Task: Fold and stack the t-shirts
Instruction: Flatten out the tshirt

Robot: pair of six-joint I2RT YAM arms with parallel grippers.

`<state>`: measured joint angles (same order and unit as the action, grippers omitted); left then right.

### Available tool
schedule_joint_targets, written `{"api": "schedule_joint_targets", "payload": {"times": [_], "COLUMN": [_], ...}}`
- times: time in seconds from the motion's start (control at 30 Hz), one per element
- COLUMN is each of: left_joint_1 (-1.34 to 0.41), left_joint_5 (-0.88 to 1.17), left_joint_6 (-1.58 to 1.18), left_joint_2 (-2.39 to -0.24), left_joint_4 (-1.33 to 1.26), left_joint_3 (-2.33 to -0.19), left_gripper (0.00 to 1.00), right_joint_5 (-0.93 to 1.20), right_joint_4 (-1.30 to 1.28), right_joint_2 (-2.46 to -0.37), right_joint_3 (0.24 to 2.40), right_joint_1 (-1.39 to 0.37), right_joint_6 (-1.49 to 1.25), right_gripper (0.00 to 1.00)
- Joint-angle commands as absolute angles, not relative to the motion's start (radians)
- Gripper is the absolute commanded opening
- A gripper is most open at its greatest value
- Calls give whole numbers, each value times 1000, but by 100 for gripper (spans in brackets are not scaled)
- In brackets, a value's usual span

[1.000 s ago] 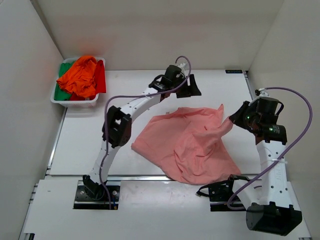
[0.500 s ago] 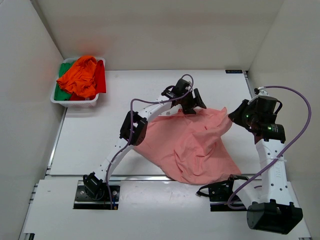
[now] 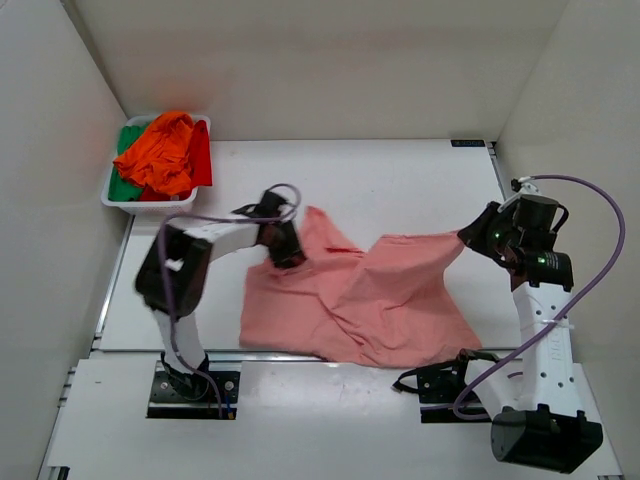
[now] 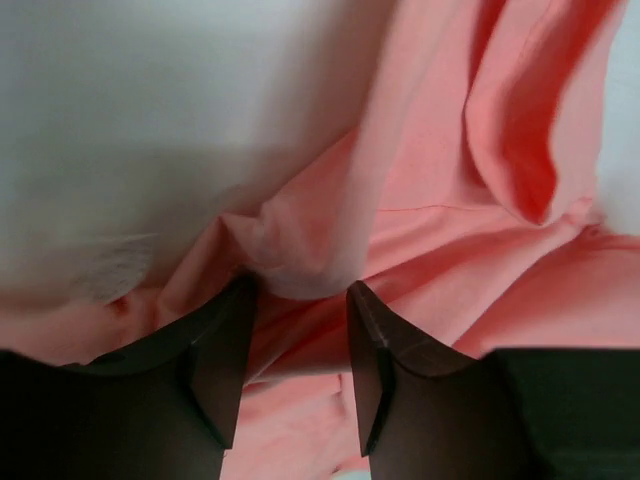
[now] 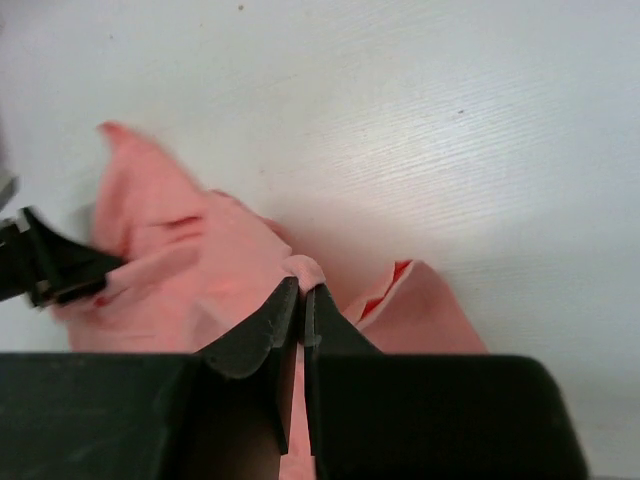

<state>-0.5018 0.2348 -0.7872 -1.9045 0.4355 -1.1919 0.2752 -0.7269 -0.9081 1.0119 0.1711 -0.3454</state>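
The salmon-pink t-shirt (image 3: pixel 370 300) lies rumpled across the middle of the table. My left gripper (image 3: pixel 283 247) is at its upper left edge. In the left wrist view (image 4: pixel 300 288) the jaws stand a little apart with a thick fold of the shirt (image 4: pixel 450 200) bunched between the tips. My right gripper (image 3: pixel 470 238) is shut on the shirt's right corner and holds it well off the table. In the right wrist view (image 5: pixel 303 288) a small nub of the shirt (image 5: pixel 170 270) sticks out past the pinched tips. The orange t-shirt (image 3: pixel 165 150), red t-shirt (image 3: pixel 202 155) and green t-shirt (image 3: pixel 122 185) are piled in the tray.
The white plastic tray (image 3: pixel 150 205) stands at the far left corner, against the left wall. White walls close the table on the left, back and right. Bare table (image 3: pixel 420 175) lies behind the shirt.
My left gripper has swung from the back middle to the left and nearer, dragging the shirt's upper edge with it and spreading the shirt leftward. My right gripper has stayed about where it was.
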Motion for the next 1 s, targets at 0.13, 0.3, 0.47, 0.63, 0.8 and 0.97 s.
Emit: {"api": "schedule_joint_targets", "payload": {"times": [0.13,0.3,0.47,0.63,0.8,0.97], "left_joint_1": [-317,-296,-238,-189,-160,-112], "left_joint_5": [202,250,198,192,202,279], "left_joint_6": [-634,-679,-677,-660,-727,-828], "left_joint_2": [-1565,-1393,-1353,-1517,-1652,-1741], "left_joint_4": [508,470,501,522,413,309], "left_joint_3": [-943,-908,-1041,-1152,-1144,-1164], "left_gripper": [64,72,79,71,27,43], "right_joint_5": [298,291,292,290,320,331], "right_joint_4": [-790,-773,-747,-712,-710,-699], "right_joint_2": [-982,-986,-1011,-1040,-1086,-1144], "right_joint_3": [950,916,897,920,971,1026], "right_joint_1": [134,94,72,37,51,48], "right_joint_6": [-281,-288,-293,-305,-298,-299], "right_gripper": [0,0,0,0,0,0]}}
